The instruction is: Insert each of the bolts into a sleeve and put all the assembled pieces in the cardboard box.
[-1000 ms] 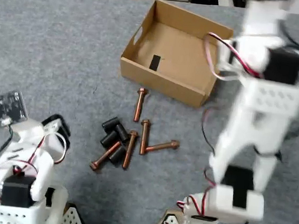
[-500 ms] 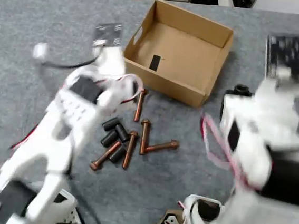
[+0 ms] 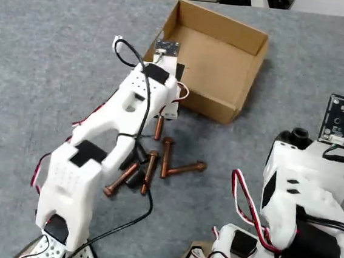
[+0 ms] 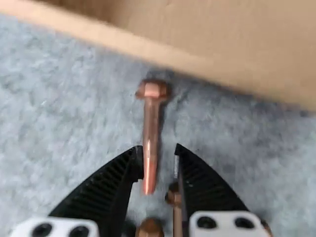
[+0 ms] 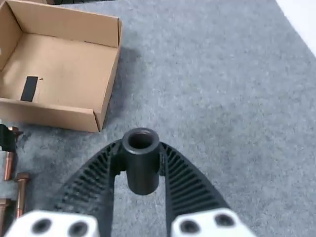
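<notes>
My left gripper [image 3: 161, 113] [image 4: 158, 150] hangs low just in front of the cardboard box [image 3: 187, 97] [image 4: 148, 44]. Its open fingers straddle the shank of a copper bolt [image 4: 149, 143] [image 3: 158, 128] lying on the grey carpet, head toward the box wall. My right gripper [image 5: 140, 148] is shut on a black sleeve [image 5: 141, 163], held upright with its bore facing the camera, well off to the right of the box [image 5: 59, 113]. More bolts [image 3: 166, 156] lie in a loose pile, and black sleeves [image 3: 136, 175] are partly hidden under the left arm.
The right arm [image 3: 299, 196] is folded back at the front right. The left arm's body [image 3: 98, 140] stretches over the left side of the pile. The box is open at the top with a dark label [image 5: 30, 89] on its floor.
The left arm has swung from the front left out to the bolt by the box. The right arm has drawn back from the box to the front right.
</notes>
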`<state>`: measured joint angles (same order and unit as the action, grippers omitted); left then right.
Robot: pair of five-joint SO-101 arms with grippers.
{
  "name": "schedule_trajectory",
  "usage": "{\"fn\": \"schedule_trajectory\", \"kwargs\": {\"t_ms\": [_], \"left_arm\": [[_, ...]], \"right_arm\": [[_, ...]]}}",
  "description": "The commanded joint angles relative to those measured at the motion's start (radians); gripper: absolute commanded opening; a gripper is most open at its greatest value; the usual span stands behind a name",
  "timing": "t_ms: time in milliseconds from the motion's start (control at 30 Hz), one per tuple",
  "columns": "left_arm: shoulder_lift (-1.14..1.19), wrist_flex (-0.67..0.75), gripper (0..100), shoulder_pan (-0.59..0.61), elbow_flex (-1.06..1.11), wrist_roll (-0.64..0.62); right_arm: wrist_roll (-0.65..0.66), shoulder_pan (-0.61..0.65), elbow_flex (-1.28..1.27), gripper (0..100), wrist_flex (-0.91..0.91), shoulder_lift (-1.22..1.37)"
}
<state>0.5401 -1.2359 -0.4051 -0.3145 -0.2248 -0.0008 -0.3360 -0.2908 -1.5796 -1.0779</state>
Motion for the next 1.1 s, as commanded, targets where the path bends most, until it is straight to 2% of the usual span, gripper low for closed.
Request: {"fn": "schedule_trajectory", "kwargs": {"t_ms": [0, 433, 700, 800, 1067], "left_arm": [[0.067, -0.011, 12, -0.003, -0.147, 0.040], [0.217, -0.009, 12, 0.060, -0.252, 0.164], [0.282, -0.011, 12, 0.052, -0.253, 0.161], [0.285, -0.011, 2, 0.052, -0.245, 0.161], [0.275, -0.060, 2, 0.054, -0.253, 0.161]], "right_arm": [[-0.009, -0.018, -0.004, 0.1, 0.034, -0.008], [-0.009, -0.013, -0.013, 0.1, 0.078, -0.004], [-0.011, -0.012, -0.107, 0.1, 0.141, -0.008], [-0.011, -0.012, -0.130, 0.1, 0.144, -0.010], [-0.069, -0.010, -0.131, 0.1, 0.140, -0.010]]}}
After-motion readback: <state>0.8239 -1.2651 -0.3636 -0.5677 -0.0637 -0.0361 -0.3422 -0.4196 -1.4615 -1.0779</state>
